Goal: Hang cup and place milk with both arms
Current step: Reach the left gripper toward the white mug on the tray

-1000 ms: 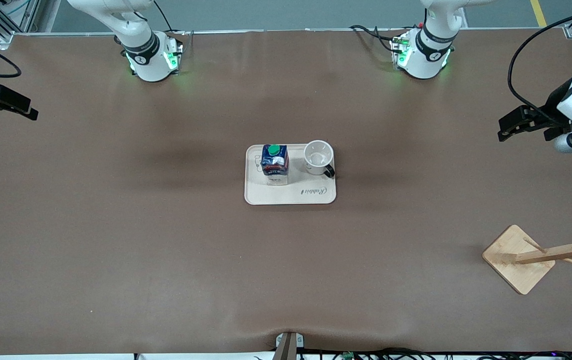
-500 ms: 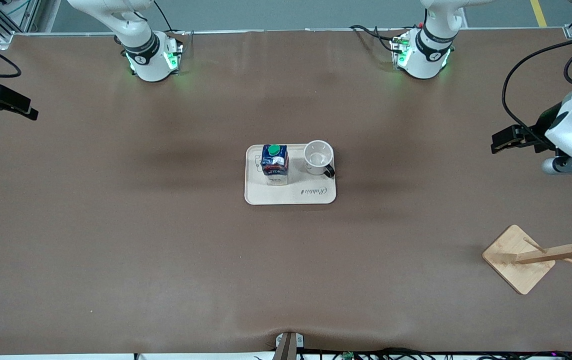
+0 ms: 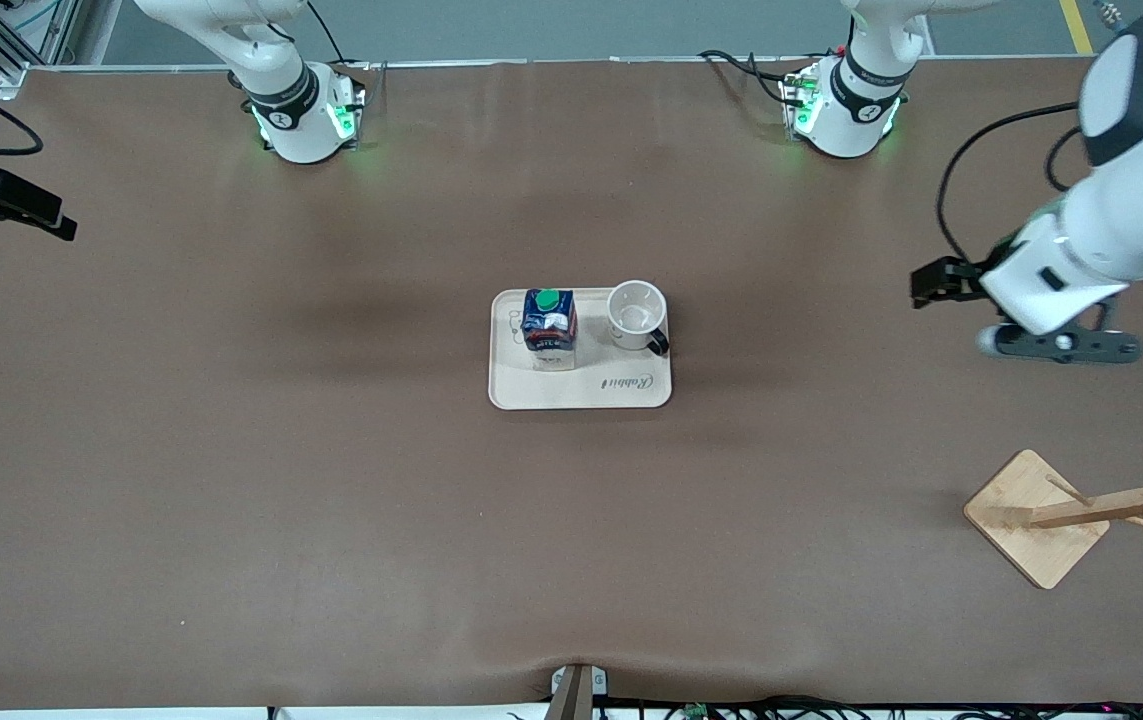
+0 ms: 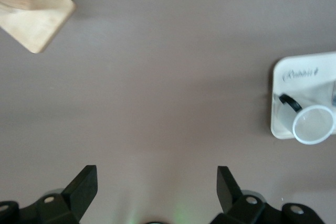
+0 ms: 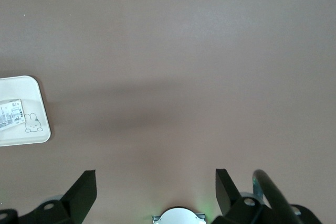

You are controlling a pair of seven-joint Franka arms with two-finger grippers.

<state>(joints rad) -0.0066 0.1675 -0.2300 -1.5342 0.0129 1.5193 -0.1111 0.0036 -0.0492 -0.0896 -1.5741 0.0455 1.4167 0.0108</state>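
Note:
The cup [image 3: 637,315], a white mug with a black handle, stands upright on a cream tray [image 3: 581,392] at the table's middle. The milk [image 3: 549,325], a dark blue carton with a green cap, stands beside it on the tray, toward the right arm's end. My left gripper [image 3: 931,285] is open and empty in the air over bare table, between the tray and the left arm's end. Its wrist view [image 4: 156,182] shows the cup [image 4: 313,124] and the tray [image 4: 294,77] well apart from the fingers. My right gripper [image 3: 26,210] waits open [image 5: 156,182] at its end of the table.
A wooden cup rack [image 3: 1036,515] with pegs stands near the front camera at the left arm's end; its base also shows in the left wrist view [image 4: 37,14]. The tray's corner [image 5: 23,132] shows in the right wrist view. Brown table surface surrounds the tray.
My left arm has swung in from the table's end toward the tray, its gripper still open. The right arm, cup and milk have not moved.

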